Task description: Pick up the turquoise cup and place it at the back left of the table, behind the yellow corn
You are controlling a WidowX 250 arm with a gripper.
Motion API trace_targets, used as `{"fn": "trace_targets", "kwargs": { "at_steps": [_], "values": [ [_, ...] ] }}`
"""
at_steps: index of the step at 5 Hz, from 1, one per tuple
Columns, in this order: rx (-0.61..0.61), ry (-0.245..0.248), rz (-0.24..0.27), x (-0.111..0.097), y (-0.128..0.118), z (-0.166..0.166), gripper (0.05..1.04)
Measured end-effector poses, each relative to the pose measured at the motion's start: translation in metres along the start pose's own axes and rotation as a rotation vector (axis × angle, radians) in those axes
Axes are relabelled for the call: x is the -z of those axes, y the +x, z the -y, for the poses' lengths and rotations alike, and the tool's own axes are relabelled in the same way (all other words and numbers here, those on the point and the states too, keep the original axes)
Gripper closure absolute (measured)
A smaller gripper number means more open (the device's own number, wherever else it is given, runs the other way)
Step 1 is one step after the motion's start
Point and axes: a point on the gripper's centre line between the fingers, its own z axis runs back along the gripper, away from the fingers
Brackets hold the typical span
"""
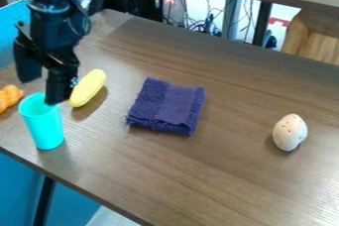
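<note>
Fingers apart, the pincer hung by the far rim of the upright cyan cup, left of the yellow piece.

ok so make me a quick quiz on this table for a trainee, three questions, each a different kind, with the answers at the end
1. True or false: the cloth lies between the cup and the speckled lump.
2. Which is nearest the gripper?
a) the lump
b) the cup
c) the cloth
3. Fill in the colour: the long thing beside the cup is ____.

Key: 1 true; 2 b; 3 yellow.
</note>
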Motion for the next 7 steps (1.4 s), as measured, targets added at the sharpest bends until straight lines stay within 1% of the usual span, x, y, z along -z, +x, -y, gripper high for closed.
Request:
{"fn": "trace_targets", "kwargs": {
  "at_steps": [1,2,3,4,5,6,7],
  "values": [
    [0.043,-0.041,-0.040,0.026,0.004,0.004,0.081],
    [0.076,-0.088,-0.047,0.042,0.012,0.012,0.081],
    [0.114,-0.082,-0.024,0.042,0.019,0.017,0.081],
    [0.122,-0.082,-0.031,0.050,0.024,0.022,0.121],
    [0.123,-0.078,-0.037,0.058,0.027,0.021,0.395],
    [0.120,-0.077,-0.042,0.058,0.026,0.020,0.689],
    [0.091,-0.077,-0.040,0.052,0.023,0.015,0.896]
  ]
}}
